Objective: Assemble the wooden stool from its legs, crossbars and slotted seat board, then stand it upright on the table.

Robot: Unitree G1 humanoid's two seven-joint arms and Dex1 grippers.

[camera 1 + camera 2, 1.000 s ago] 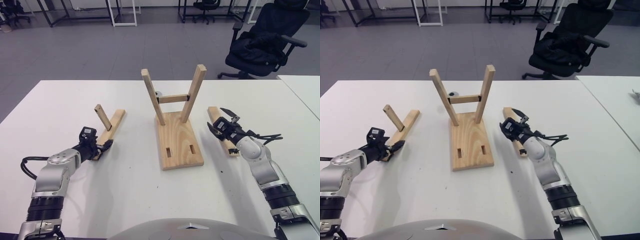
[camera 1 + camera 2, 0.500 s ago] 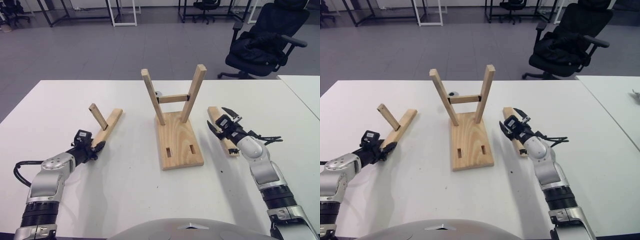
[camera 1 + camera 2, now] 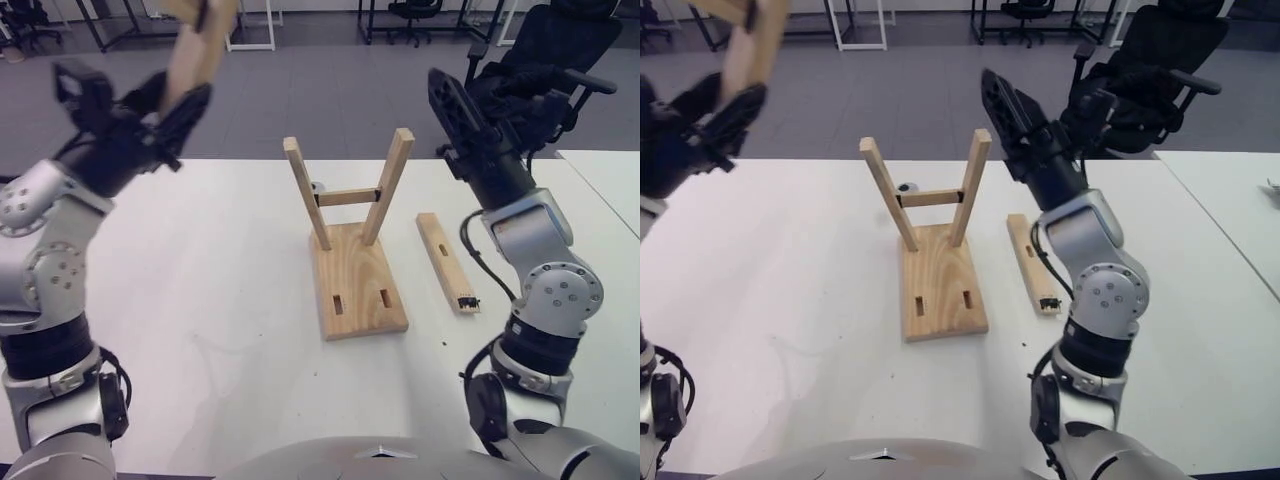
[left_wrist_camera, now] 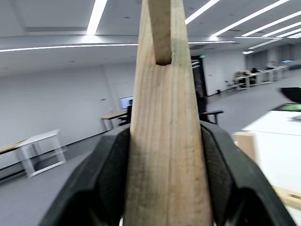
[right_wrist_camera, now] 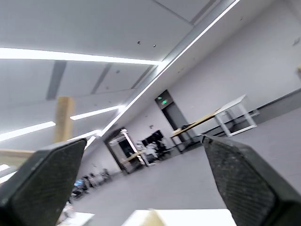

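Arms are hovering high over the table (image 3: 200, 300).
Left gripper (image 4: 164, 134) is pinching a wooden leg (image 4: 164, 94), its upper end running off the frame; right gripper (image 5: 145, 140) is gaping wide.

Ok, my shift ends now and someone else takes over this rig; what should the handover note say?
Left gripper: shut on a leg piece (leg plus crossbar stub), held high over the left of the table.
Right gripper: open, empty, raised over the right side.
Seat board: flat mid-table; fitted leg pair with its crossbar stands in the far slots. Loose leg lies on the table to its right.
Done: one leg pair fitted.
Left: probably join leg piece to loose leg, seat both in the two empty slots, stand the stool upright.
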